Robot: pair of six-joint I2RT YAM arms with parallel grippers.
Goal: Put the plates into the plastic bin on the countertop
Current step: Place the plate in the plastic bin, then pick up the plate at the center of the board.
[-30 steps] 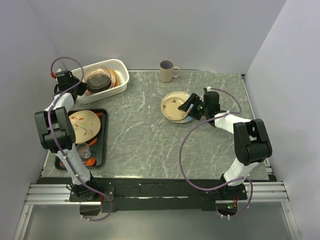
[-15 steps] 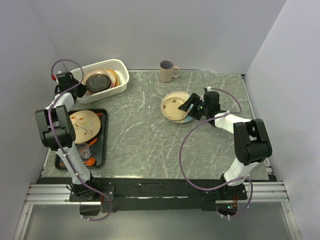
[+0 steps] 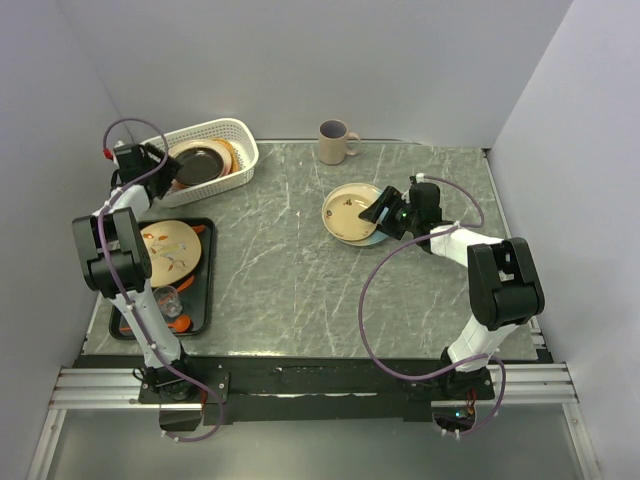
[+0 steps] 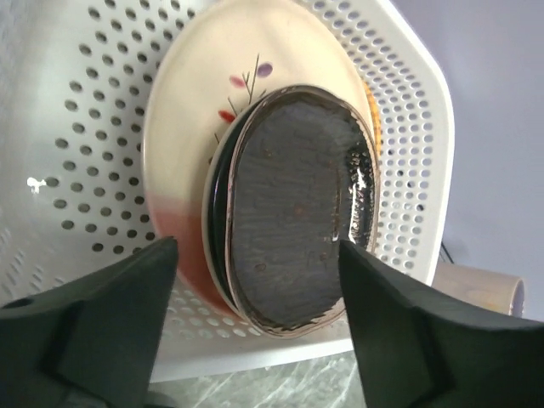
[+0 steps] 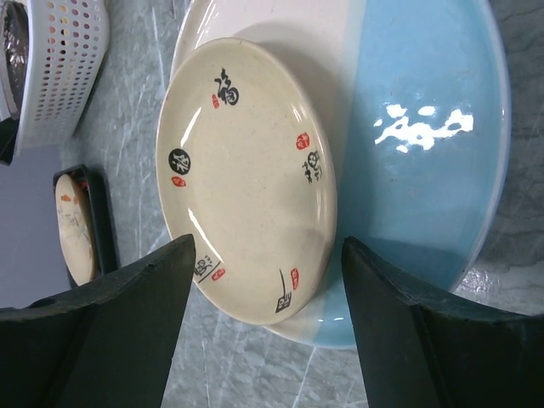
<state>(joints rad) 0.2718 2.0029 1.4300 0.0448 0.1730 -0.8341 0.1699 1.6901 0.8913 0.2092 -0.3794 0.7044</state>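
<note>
The white plastic bin (image 3: 243, 160) stands at the back left of the countertop (image 3: 290, 270). In it a dark grey plate (image 4: 293, 212) lies on a half-pink plate with a twig (image 4: 195, 119); an orange plate edge (image 4: 371, 95) shows behind them. My left gripper (image 4: 255, 340) is open at the bin's left end, its fingers either side of the dark plate's near rim and apart from it. A cream plate with black and red marks (image 5: 246, 170) rests on a pale white-blue plate (image 5: 425, 127). My right gripper (image 5: 268, 340) is open, straddling the near rim of the cream plate.
A beige mug (image 3: 335, 142) stands at the back centre. A flat black tray (image 3: 203, 290) at the left front carries a cream patterned plate (image 3: 168, 250), a small glass (image 3: 166, 297) and orange pieces. Grey walls close in on three sides.
The left gripper has opened and let go of the dark plate, which has dropped from tilted to lying flatter in the bin. The right gripper has hardly moved.
</note>
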